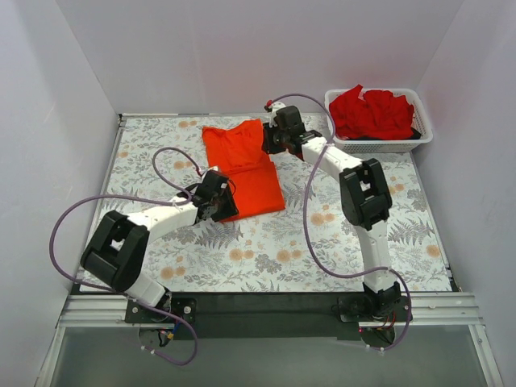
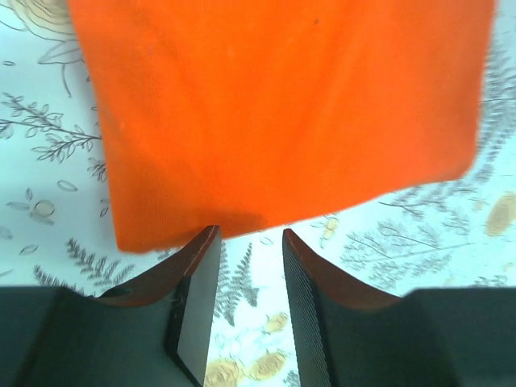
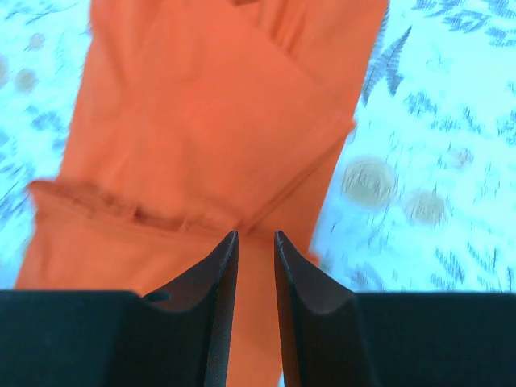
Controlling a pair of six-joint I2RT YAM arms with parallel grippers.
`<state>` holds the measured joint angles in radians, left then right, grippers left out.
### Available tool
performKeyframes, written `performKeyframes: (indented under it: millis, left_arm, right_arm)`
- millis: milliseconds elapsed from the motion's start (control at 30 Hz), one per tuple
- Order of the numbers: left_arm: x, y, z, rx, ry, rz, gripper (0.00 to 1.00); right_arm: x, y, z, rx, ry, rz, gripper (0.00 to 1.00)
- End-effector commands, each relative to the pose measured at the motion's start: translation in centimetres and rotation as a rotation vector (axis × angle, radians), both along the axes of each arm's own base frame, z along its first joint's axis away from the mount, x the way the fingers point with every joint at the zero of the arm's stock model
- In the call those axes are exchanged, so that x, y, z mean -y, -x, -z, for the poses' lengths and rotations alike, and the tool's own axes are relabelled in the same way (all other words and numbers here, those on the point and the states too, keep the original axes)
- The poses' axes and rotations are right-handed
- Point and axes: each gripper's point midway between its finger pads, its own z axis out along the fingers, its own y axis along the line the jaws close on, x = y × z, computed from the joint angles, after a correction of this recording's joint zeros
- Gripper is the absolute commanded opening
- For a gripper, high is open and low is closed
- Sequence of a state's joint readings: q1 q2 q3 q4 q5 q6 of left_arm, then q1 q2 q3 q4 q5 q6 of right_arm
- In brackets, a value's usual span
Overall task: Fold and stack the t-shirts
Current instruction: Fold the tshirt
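The orange-red t-shirt (image 1: 242, 165) lies folded mid-counter (image 1: 339, 250), its long axis running far to near. The left hand (image 2: 250, 234) is at its near-left corner, jaws apart and empty, hem just ahead. The right hand (image 3: 256, 235) hovers over the far right edge, jaws narrowly apart, nothing pinched. The deeper red t-shirts (image 1: 371, 113) sit in the basket (image 1: 422, 113), far right.

Orange tee (image 2: 282, 121) cropped at top, edges blurry.
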<state>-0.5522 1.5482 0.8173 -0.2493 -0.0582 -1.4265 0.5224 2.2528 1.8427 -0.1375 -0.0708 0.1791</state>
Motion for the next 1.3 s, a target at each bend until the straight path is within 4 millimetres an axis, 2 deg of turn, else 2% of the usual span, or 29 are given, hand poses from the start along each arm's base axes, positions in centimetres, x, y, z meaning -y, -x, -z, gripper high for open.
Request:
performKeyframes:
  millis: [0,33,100,133,167,233,267,300,333,367,467,500,567,600,667,733,833,933,967,1033,1067,1133,1267]
  left_arm:
    - [-0.5,-0.9,-4.6,0.111,0.028,-0.057,0.36]
    - [-0.7,-1.1,-5.2,0.127,0.036,-0.07,0.37]
    - [-1.1,-1.6,-6.7,0.174,0.05,-0.101,0.37]
    - [-1.4,-1.8,-7.1,0.189,0.054,-0.118,0.37]
    - [-1.7,-2.1,-7.4,0.205,0.057,-0.133,0.36]
    - [-2.3,-2.2,-6.8,0.191,0.064,-0.154,0.32]
    - [-2.8,-2.6,-6.5,0.186,0.068,-0.173,0.3]
    - [-3.0,-2.4,-5.4,0.159,0.066,-0.171,0.29]
    - [-3.1,-2.7,-5.1,0.16,0.075,-0.177,0.27]
    - [-3.6,-3.0,-4.5,0.144,0.081,-0.196,0.25]
    - [-3.6,-2.9,-2.3,0.073,0.093,-0.192,0.2]
    - [-3.6,-2.6,-1.6,0.047,0.097,-0.186,0.18]
    - [-3.7,-1.7,0.1,-0.014,0.096,-0.197,0.15]
    - [-3.8,-1.2,0.7,-0.041,0.094,-0.202,0.13]
    - [-4.5,0.5,2.6,-0.121,0.065,-0.219,0.1]
    - [-4.6,1.9,3.6,-0.185,0.074,-0.225,0.07]
    - [-5.2,3.7,4.7,-0.248,0.057,-0.225,0.06]
    - [-5.7,5.7,5.4,-0.299,0.051,-0.219,0.05]
    - [-5.8,6.3,5.5,-0.311,0.054,-0.218,0.05]
    - [-6.2,7.7,5.3,-0.32,0.061,-0.22,0.04]
    - [-6.2,8.0,4.9,-0.311,0.068,-0.216,0.04]
    - [-6.6,8.8,4.1,-0.291,0.08,-0.216,0.05]
    - [-6.4,8.1,1.3,-0.19,0.128,-0.202,0.21]
  right_arm:
    - [-0.4,3.8,-6.2,0.036,-0.118,-0.085,0.31]
    - [0.3,5.8,-5.8,-0.001,-0.131,-0.1,0.32]
    - [-0.2,8.8,-5.5,-0.079,-0.221,-0.158,0.32]
    - [-0.4,9.6,-7.0,-0.055,-0.269,-0.188,0.32]
    - [-0.5,12.0,-5.2,-0.142,-0.301,-0.226,0.32]
    - [-0.6,13.6,-5.2,-0.167,-0.344,-0.261,0.32]
    - [-0.4,14.9,-3.9,-0.215,-0.35,-0.277,0.32]
    - [-0.3,15.5,-3.3,-0.241,-0.359,-0.271,0.31]
    - [0.0,15.7,-2.8,-0.256,-0.363,-0.269,0.31]
    - [0.2,16.7,-1.7,-0.301,-0.369,-0.278,0.31]
    - [0.9,17.7,0.7,-0.376,-0.37,-0.285,0.31]
    - [1.4,18.2,2.2,-0.42,-0.362,-0.279,0.31]
    - [2.4,18.7,3.7,-0.476,-0.374,-0.267,0.31]
    - [3.2,19.6,5.5,-0.529,-0.37,-0.25,0.31]
    - [4.2,19.8,6.7,-0.571,-0.399,-0.229,0.31]
    - [5.9,20.8,9.0,-0.648,-0.417,-0.176,0.3]
    - [7.6,21.9,10.5,-0.718,-0.443,-0.121,0.3]
    - [8.3,22.9,10.6,-0.741,-0.451,-0.104,0.29]
    - [8.7,23.8,10.9,-0.759,-0.444,-0.096,0.29]
    - [8.9,24.8,10.4,-0.765,-0.446,-0.094,0.29]
    - [9.3,26.1,10.7,-0.792,-0.446,-0.086,0.29]
    - [9.4,26.7,9.6,-0.774,-0.454,-0.09,0.29]
    - [9.0,27.0,6.7,-0.718,-0.488,-0.13,0.29]
